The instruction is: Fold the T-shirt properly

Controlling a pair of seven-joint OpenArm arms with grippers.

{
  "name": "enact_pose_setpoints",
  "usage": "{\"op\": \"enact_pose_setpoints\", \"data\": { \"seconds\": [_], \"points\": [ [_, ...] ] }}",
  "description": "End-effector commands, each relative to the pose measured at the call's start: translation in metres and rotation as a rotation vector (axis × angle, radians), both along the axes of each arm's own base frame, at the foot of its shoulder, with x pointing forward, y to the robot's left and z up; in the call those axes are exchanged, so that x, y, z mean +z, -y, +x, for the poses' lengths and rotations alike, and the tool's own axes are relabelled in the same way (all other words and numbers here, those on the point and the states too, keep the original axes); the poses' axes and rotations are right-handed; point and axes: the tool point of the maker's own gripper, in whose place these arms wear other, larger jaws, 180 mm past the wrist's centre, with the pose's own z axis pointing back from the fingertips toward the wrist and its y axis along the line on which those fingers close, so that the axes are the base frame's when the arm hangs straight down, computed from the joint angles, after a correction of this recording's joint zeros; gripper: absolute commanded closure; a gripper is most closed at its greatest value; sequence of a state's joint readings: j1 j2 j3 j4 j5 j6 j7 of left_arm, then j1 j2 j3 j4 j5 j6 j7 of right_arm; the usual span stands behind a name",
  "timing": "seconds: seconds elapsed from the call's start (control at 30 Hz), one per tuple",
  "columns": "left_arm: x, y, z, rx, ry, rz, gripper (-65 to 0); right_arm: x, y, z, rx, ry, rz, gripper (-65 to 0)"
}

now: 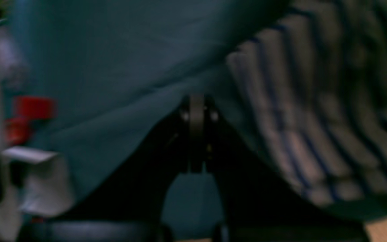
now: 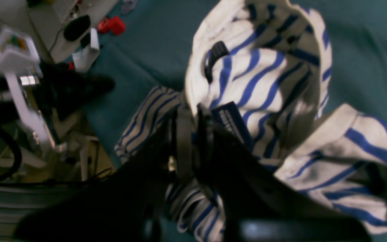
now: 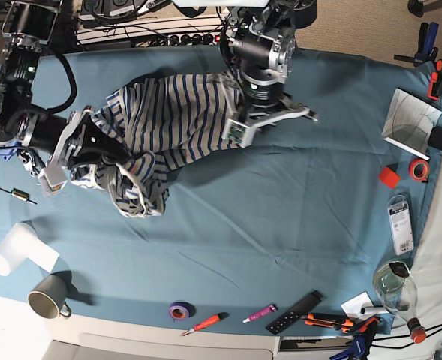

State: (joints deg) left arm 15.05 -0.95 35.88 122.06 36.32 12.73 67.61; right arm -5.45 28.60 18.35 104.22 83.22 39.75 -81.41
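The T-shirt [image 3: 175, 112], white with thin blue stripes, lies bunched across the back left of the teal table cover [image 3: 281, 217]. My right gripper [image 3: 108, 159] is at the shirt's left end. In the right wrist view this gripper [image 2: 191, 117] is shut on a gathered fold of the T-shirt [image 2: 257, 77], with the dark label [image 2: 232, 121] just beside the fingers. My left gripper [image 3: 247, 131] hangs at the shirt's right edge. In the left wrist view it [image 1: 197, 114] is shut over bare cover, with the T-shirt [image 1: 314, 117] to its right and no cloth visible between the fingers.
A mug [image 3: 46, 304] and a white roll [image 3: 14, 251] sit at the front left. Purple tape [image 3: 178, 310] and several hand tools [image 3: 296, 311] line the front edge. Red tape [image 3: 418, 169], a red block [image 3: 388, 177] and a glass bottle [image 3: 397, 281] stand at the right.
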Motion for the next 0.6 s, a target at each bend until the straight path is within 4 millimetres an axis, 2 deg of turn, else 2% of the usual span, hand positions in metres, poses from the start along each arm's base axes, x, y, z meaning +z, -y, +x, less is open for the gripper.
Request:
{"op": "enact_pose_setpoints", "data": {
  "seconds": [0.0,0.13,0.37,0.57],
  "points": [
    [0.009,0.0,-0.002,0.016,0.026,0.008,0.0,0.016,0.0,0.003,0.01,0.05,0.015,0.0],
    [0.013,-0.015,-0.006,0.065,0.044,0.051,0.0,0.01,-0.009,0.0,0.04,0.031,0.019,0.0],
    [0.016,-0.026,-0.016,0.091,0.038,0.067,0.0,-0.022,-0.067,-0.033,0.251,-0.102,0.044,0.0],
    [0.031,-0.034,-0.024,0.107,0.064,0.032,0.0,-0.035,-0.099,-0.054,0.353,-0.162,0.081,0.0]
  ]
}}
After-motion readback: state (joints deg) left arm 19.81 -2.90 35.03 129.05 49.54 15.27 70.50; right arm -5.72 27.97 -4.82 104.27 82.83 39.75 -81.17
